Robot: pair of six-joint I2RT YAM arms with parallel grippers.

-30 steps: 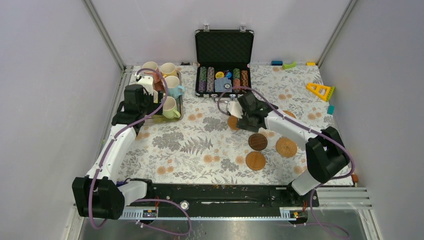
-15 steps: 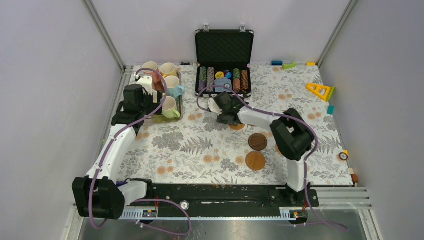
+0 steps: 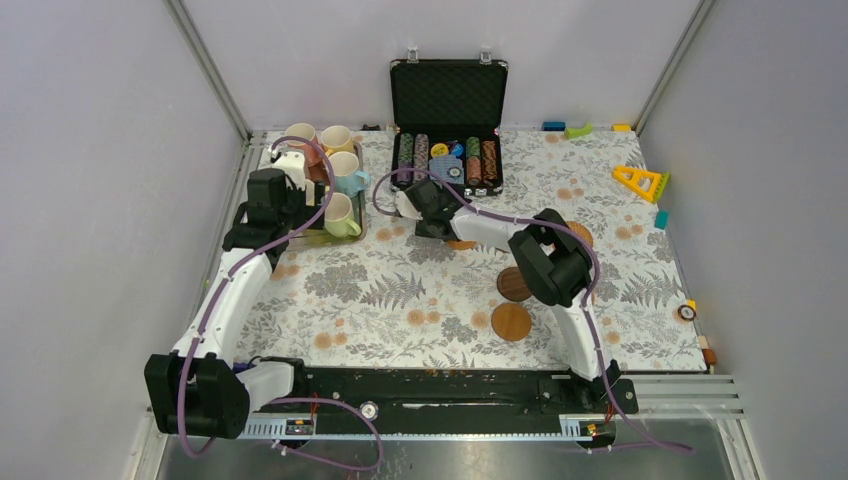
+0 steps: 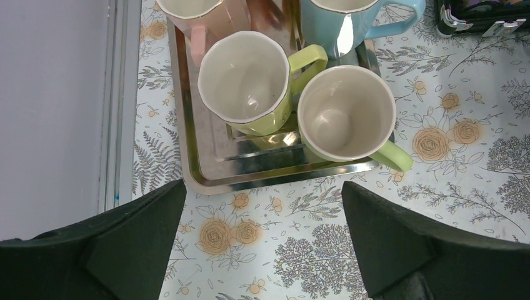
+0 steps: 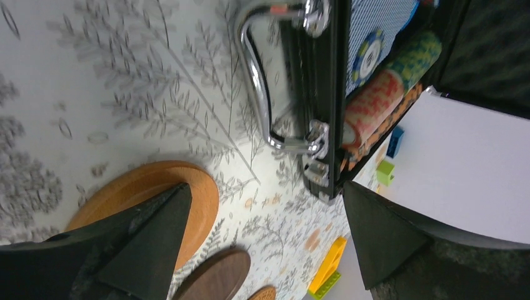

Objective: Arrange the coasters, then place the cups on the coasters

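Several cups stand in a silver tray: a yellow-green one, a pale green one, a pink one and a light blue one. My left gripper hangs open just before the tray's near rim, holding nothing; the top view shows it beside the cups. My right gripper is open too, one finger over an orange-brown coaster lying flat. A dark brown coaster and a woven one lie beyond. Further coasters rest right of centre.
An open black case of poker chips stands at the back centre, its handle close to my right gripper. Yellow, green and blue toy blocks lie at the back right. The right arm's elbow covers part of the dark coaster.
The right arm has swung left, its gripper travelling from above the coasters to the front of the case. Its elbow now hides the woven coaster. The left arm has stayed still.
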